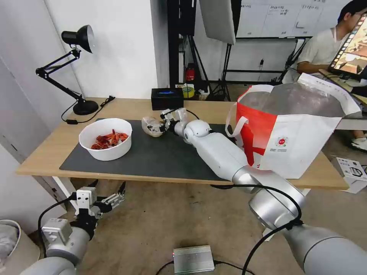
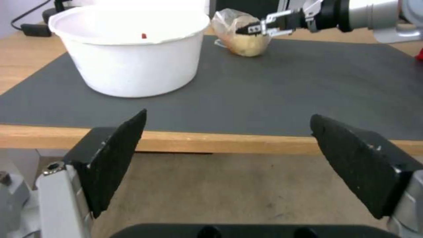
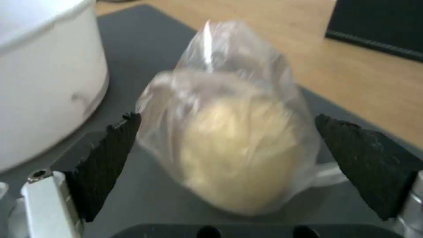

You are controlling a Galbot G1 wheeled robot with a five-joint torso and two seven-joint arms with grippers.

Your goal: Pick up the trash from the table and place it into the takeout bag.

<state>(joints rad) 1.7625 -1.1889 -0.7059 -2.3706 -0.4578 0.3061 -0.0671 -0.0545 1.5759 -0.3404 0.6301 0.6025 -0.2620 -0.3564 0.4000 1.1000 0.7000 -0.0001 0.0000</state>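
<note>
A long light-wood bench (image 1: 46, 152) carries a dark grey mat (image 1: 153, 158), with the white-and-red takeout bag (image 1: 294, 141) standing open at its right end, foil lining showing. On the mat's left part sits the white bowl (image 1: 106, 138) of red scraps. Just beside it, toward the mat's far edge, lies the knotted clear bag (image 3: 229, 145) with its pale lump, resting on the mat. The right hand (image 3: 229, 165) reaches across the bench with its dark pads spread wide on either side of that bag, one pad just beside the plastic; it is not clenched on it. The left hand (image 2: 229, 155) is held in front of the bench's front edge, spread wide and grasping nothing.
</note>
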